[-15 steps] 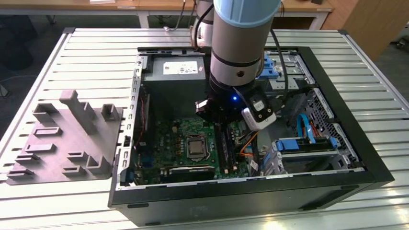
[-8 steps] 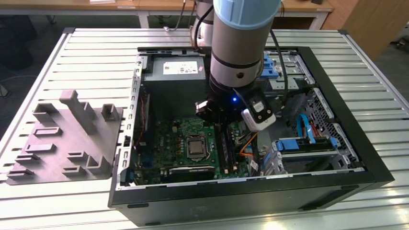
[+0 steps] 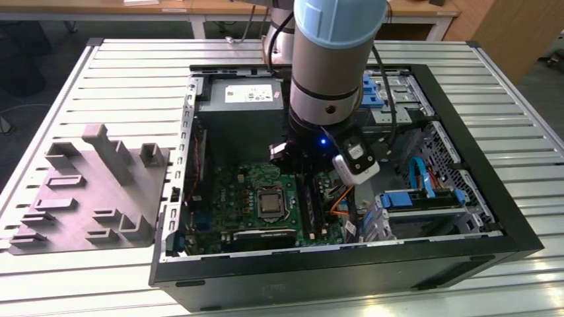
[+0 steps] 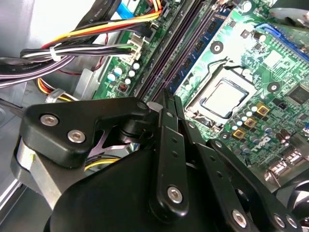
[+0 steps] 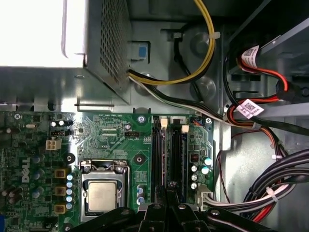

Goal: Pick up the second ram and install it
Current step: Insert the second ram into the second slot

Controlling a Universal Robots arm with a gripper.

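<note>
The arm (image 3: 333,59) reaches down into the open case (image 3: 352,274) on the tabletop (image 3: 132,72). In the exterior view its wrist hangs at about 1 o'clock from the processor socket (image 3: 267,201). That puts it over the far end of the slots (image 3: 307,198), which run just beside the socket at its 3 o'clock.

In both wrist views the jaws look drawn together into one thin edge. The fingertips (image 4: 167,99) sit right at the slots, and I cannot tell whether anything is pinched between them.

As I judge it, the ram (image 5: 177,154) is the solid dark strip standing in the slots in line with the jaws. It is hard to tell apart from the slot plastic, so how deep it sits and whether the end latches have closed stay unclear.

The fixture (image 3: 97,198) lies at 9 o'clock from the case, well apart from the jaws. So the pick-up and the carry look done, and the work stands at the seating step. Whether the ram is fully home cannot be confirmed.
</note>
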